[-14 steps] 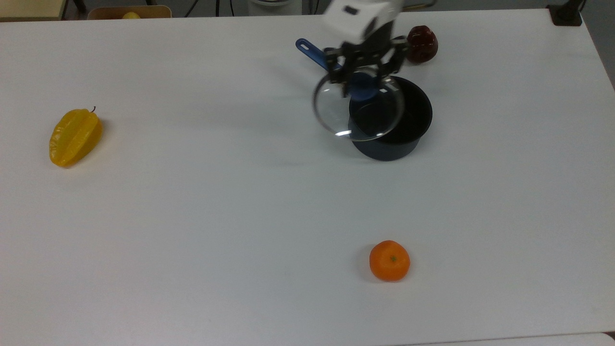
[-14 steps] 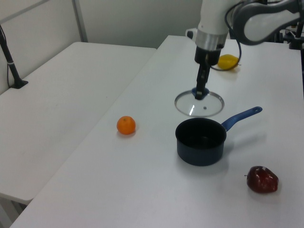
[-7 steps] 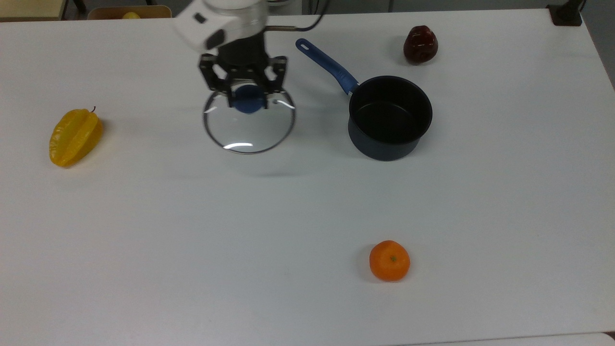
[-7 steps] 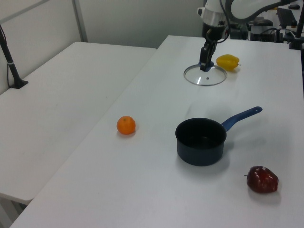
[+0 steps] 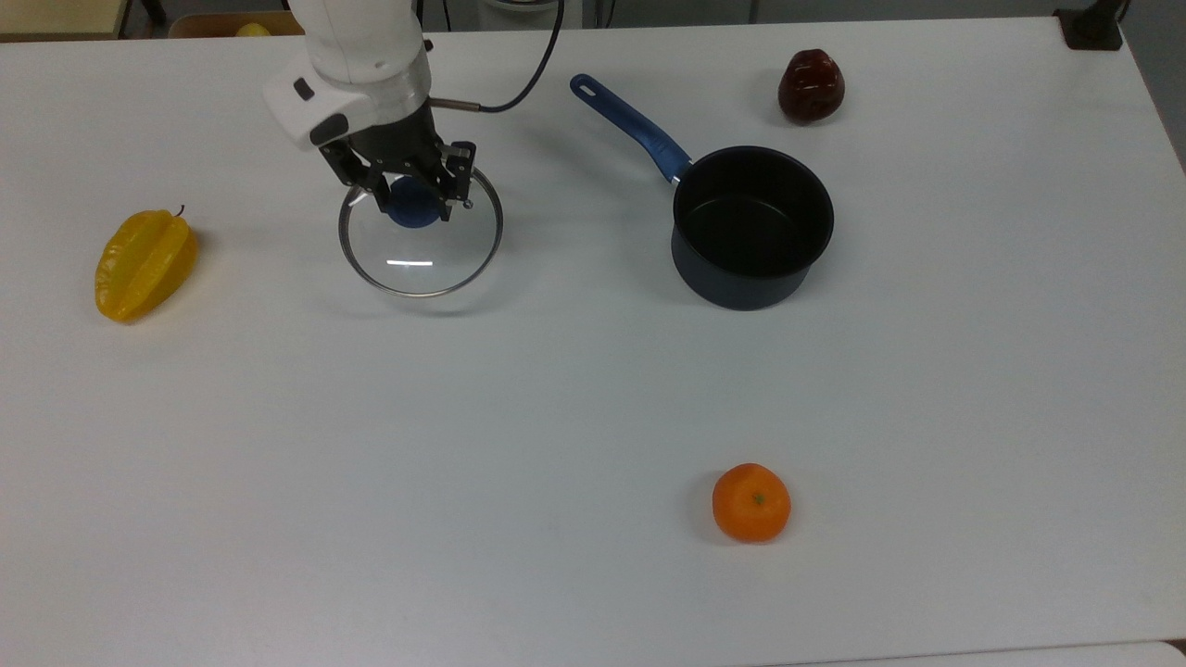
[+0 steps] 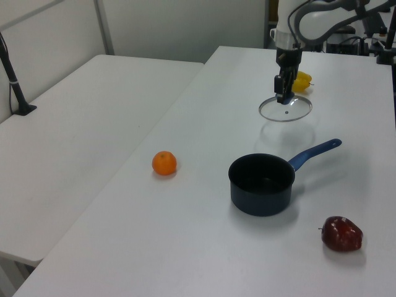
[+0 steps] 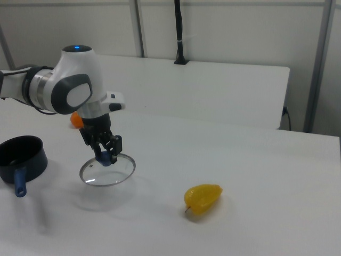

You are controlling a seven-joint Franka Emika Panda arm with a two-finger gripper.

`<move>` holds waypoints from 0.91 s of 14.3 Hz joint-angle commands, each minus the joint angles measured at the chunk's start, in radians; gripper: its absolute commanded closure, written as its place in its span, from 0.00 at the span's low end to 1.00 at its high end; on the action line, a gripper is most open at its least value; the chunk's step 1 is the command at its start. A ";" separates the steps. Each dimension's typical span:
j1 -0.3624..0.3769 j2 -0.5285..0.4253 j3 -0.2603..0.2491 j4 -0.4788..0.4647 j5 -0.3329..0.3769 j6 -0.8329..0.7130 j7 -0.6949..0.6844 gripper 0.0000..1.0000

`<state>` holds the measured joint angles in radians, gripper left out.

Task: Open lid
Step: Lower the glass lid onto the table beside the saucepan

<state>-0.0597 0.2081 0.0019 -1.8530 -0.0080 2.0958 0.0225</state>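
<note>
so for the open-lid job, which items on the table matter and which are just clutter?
Part of the job:
- lid, glass, held by its blue knob, off the pot
- gripper, shut on the knob
- saucepan, open, nothing visible inside

Just lying about:
- yellow star fruit, at the top view's left
- orange, near the front edge
- dark red fruit, behind the saucepan

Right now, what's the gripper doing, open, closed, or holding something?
Gripper: closed on the blue knob of the glass lid, holding it off the pot.
</note>
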 commanded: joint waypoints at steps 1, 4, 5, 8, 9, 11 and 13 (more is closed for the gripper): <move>0.001 0.039 0.009 -0.023 -0.015 0.069 -0.006 0.64; 0.001 0.082 0.009 -0.022 -0.015 0.102 -0.006 0.64; 0.001 0.088 0.009 -0.020 -0.015 0.107 -0.006 0.64; 0.003 0.097 0.009 -0.018 -0.015 0.107 -0.006 0.51; 0.003 0.099 0.009 -0.020 -0.015 0.102 -0.006 0.46; 0.003 0.102 0.009 -0.020 -0.015 0.095 -0.006 0.44; 0.006 0.102 0.009 -0.022 -0.015 0.084 -0.003 0.41</move>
<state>-0.0593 0.3140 0.0078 -1.8652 -0.0086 2.1877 0.0225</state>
